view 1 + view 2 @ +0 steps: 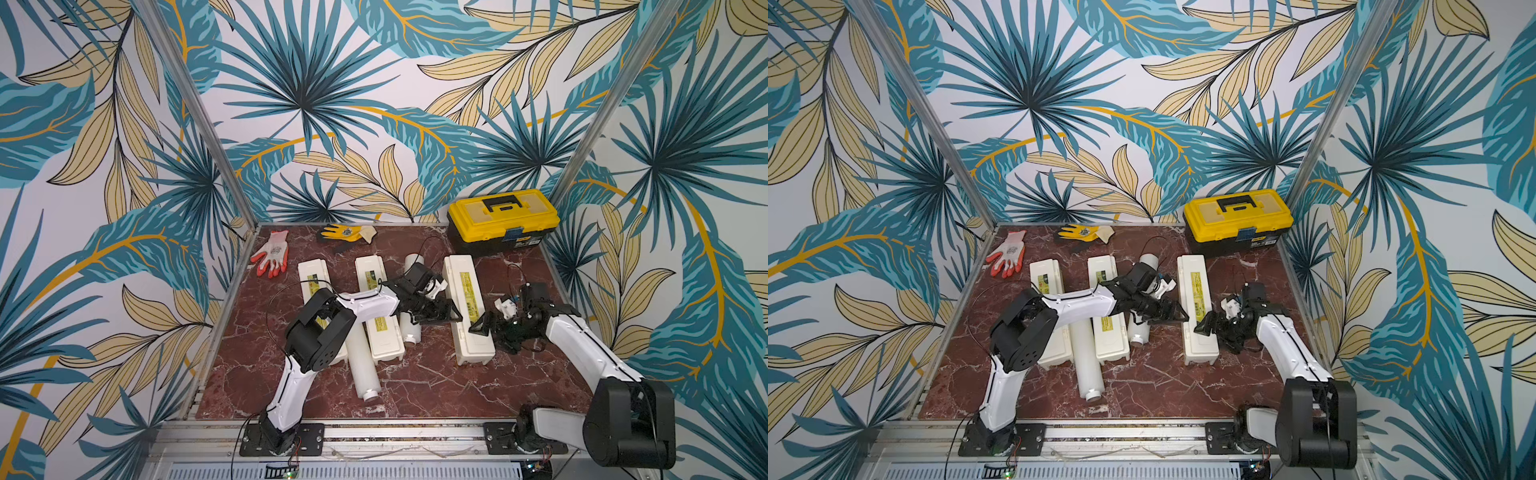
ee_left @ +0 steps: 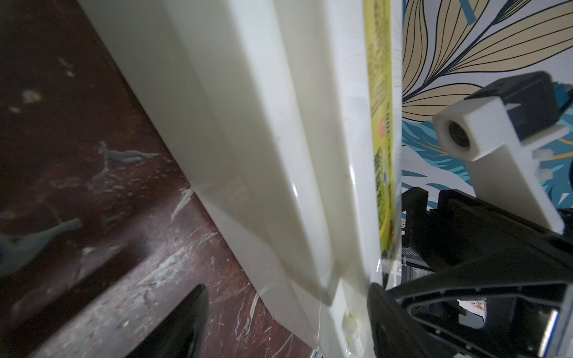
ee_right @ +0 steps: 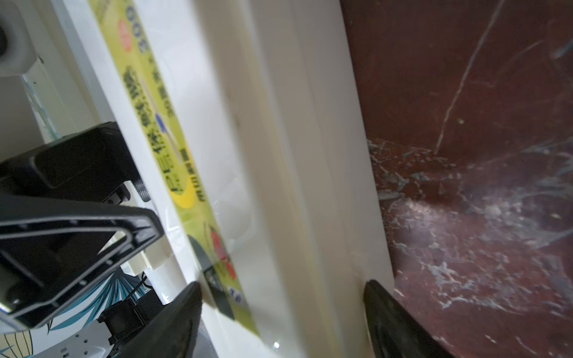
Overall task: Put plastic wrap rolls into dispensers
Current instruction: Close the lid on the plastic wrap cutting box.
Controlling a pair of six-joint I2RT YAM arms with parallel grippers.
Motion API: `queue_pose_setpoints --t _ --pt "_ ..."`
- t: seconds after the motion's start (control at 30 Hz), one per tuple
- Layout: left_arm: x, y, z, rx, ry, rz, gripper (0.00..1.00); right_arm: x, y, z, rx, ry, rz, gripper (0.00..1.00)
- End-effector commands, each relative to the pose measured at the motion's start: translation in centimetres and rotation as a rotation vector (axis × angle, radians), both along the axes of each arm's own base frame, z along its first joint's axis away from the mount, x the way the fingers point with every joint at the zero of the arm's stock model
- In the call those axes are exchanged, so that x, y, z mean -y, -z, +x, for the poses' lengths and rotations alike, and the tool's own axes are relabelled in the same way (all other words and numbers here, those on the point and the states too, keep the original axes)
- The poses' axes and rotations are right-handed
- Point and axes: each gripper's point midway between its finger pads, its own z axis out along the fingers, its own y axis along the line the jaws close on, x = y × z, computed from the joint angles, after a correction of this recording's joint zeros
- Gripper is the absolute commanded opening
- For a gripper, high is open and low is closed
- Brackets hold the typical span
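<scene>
Three cream dispensers lie lengthwise on the table, lids closed: left (image 1: 318,286), middle (image 1: 376,299) and right (image 1: 467,307). One plastic wrap roll (image 1: 363,365) lies between the left and middle ones. Another roll (image 1: 412,328) lies beside the middle dispenser, partly under my left arm. My left gripper (image 2: 286,297) reaches the right dispenser (image 2: 248,155) from its left, open. One finger is by the lid and the other is off it above the table. My right gripper (image 3: 282,288) comes from the other side, and its open fingers straddle that dispenser (image 3: 279,155).
A yellow-and-black toolbox (image 1: 503,220) stands at the back right corner. A white-and-orange glove (image 1: 272,253) and a yellow glove (image 1: 343,232) lie along the back edge. Metal frame posts rise at the back corners. The two grippers face each other closely across the right dispenser.
</scene>
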Motion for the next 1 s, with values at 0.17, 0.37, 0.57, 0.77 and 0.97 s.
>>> queue_pose_setpoints --t 0.17,0.37,0.57,0.77,0.97 --pt "-2.5 2.8 -1.5 -0.053 -0.024 0.091 0.77 0.2 3.2 -2.4 -0.122 0.086 -0.004 0.73" --pt "-3.3 3.5 -2.1 -0.07 -0.039 0.118 0.76 1.1 4.5 -2.9 -0.167 0.132 -0.056 0.64" --pt "-3.4 3.3 -2.2 -0.069 -0.043 0.117 0.75 1.1 4.9 -3.2 -0.171 0.149 -0.058 0.59" --pt "-3.0 3.1 -2.6 -0.08 -0.042 0.114 0.77 1.8 6.1 -3.9 -0.218 0.183 -0.104 0.58" --pt "-1.6 0.3 -1.4 -0.039 -0.054 0.065 0.84 1.9 6.8 -4.2 -0.212 0.192 -0.116 0.57"
